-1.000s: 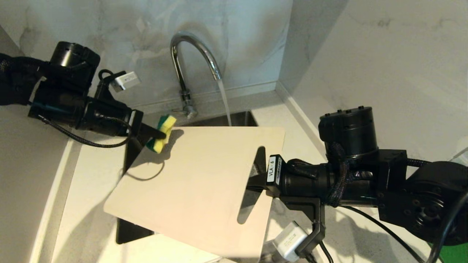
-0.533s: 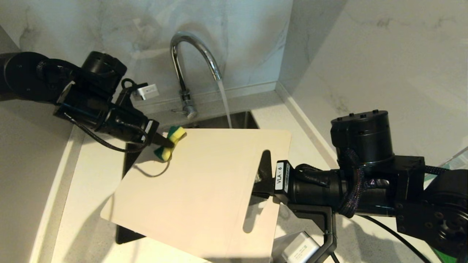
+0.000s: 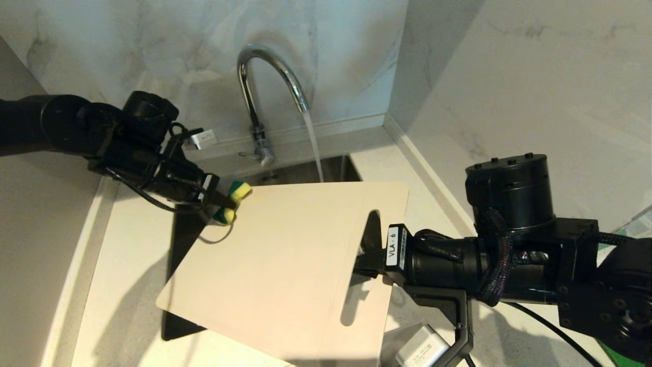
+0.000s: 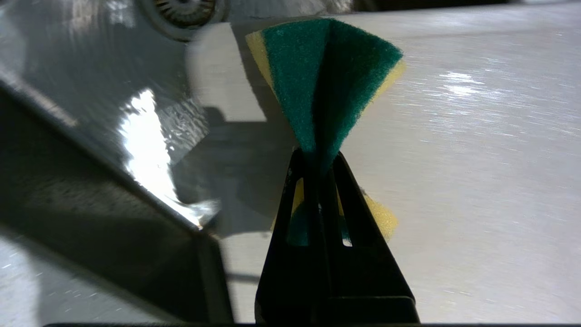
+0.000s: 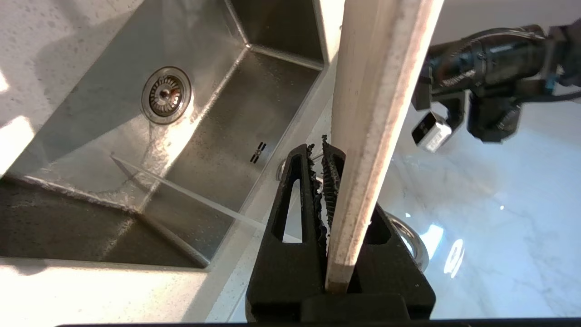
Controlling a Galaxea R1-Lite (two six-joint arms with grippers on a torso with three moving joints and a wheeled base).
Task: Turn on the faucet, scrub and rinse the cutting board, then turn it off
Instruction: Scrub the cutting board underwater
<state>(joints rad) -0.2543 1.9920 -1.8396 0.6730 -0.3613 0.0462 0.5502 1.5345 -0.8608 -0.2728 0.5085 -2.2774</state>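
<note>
The chrome faucet (image 3: 265,76) is running, and its stream (image 3: 313,148) falls into the sink just behind the far edge of the cutting board (image 3: 285,265). The cream board is held tilted over the sink by my right gripper (image 3: 369,255), shut on its edge beside the handle slot. In the right wrist view the board's edge (image 5: 381,91) sits between the fingers of that gripper (image 5: 320,152). My left gripper (image 3: 224,201) is shut on a yellow-and-green sponge (image 3: 232,201) at the board's far left corner. In the left wrist view the pinched sponge (image 4: 324,77) lies against the board (image 4: 476,159).
The steel sink (image 5: 218,136) with its drain (image 5: 165,95) lies under the board. Pale countertop (image 3: 127,255) surrounds it, with marble walls behind and to the right. A green mat corner (image 3: 624,357) shows at the near right.
My left arm has swung in and lowered, bringing the sponge down onto the board's far left corner. The board and my right arm have shifted slightly to the right. Water keeps running.
</note>
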